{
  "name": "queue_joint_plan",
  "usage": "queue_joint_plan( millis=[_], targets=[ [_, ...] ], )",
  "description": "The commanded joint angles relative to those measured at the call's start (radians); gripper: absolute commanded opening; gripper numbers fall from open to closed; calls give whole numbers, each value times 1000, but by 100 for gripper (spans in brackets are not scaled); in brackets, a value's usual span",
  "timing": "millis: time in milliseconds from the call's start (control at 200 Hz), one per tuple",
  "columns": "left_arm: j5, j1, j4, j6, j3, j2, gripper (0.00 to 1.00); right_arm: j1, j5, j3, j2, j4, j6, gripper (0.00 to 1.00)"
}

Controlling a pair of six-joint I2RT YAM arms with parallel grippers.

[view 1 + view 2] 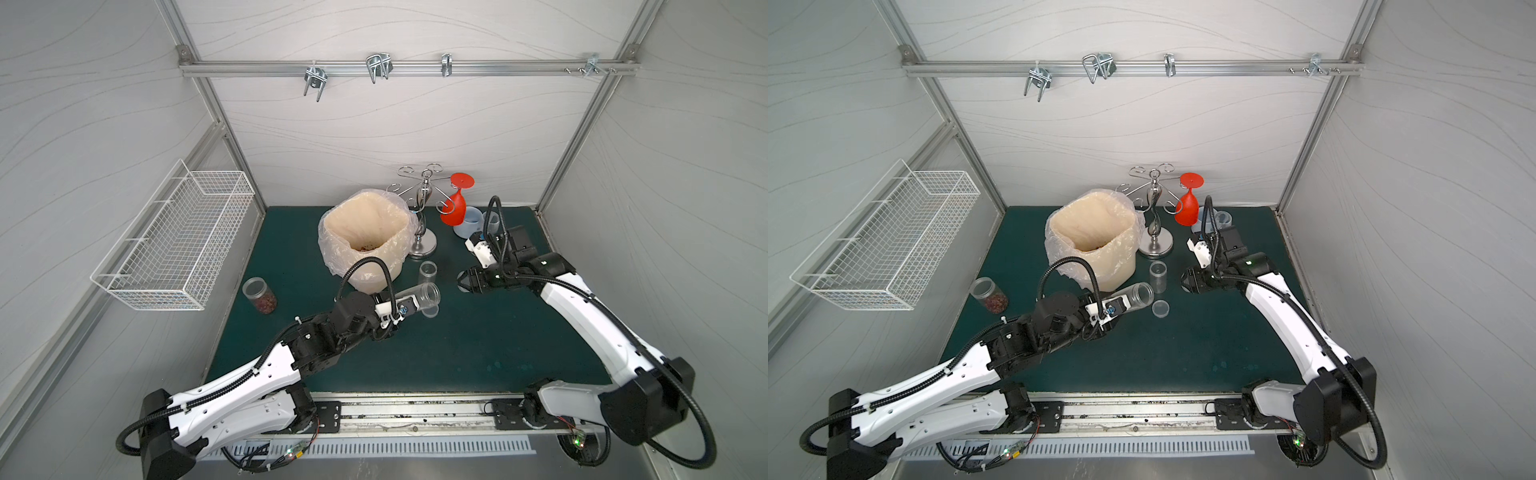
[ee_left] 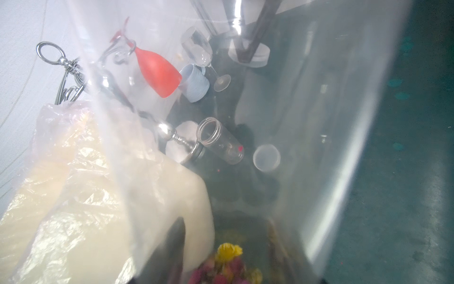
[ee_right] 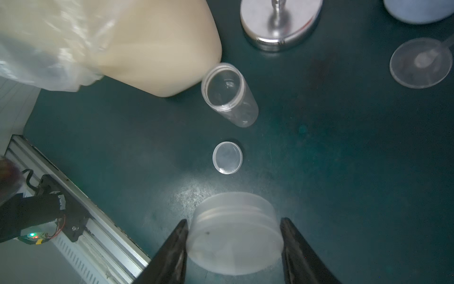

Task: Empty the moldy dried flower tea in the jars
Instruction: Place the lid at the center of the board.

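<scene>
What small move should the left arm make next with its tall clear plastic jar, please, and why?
Probably swing the tall clear plastic jar over the cream bag-lined bin and tip its mouth down: dried flower tea sits at its gripped end, and its open mouth lies beside the bin.

Counter [image 1: 457, 353]: dark green mat, metal rail along its lower edge in both top views. Directly on it:
- Beige bin [image 1: 357, 224], upper centre, clear bag folded over the rim.
- Chrome rack base [image 1: 424, 248], just right of the bin.
- Empty jar [image 1: 428, 272], upright, no lid, just below the rack base, beside the bin's lower right corner.
- Small lid [image 1: 1160, 308], flat on the mat, below that jar, apart from it.
- Tea jar [image 1: 260, 296], left edge of the mat, well apart from the rest, dried flower bits [image 1: 268, 301] in its lower part.
- Pale blue mug [image 1: 467, 224], upper right of the mat; clear wine glass [image 2: 200, 50] standing just beside it.
Few pale spots on the mat, lower right.
</scene>
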Motion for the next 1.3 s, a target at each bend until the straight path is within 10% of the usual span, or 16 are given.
queue_joint_plan(
  millis=[0, 1296],
  targets=[
    [1, 1, 64, -1, 0, -21, 0, -6, 30, -18, 55, -14, 80, 31],
    [-3, -4, 62, 5, -3, -13, 0, -19, 72, -14, 486, 105, 172, 54]
  ],
)
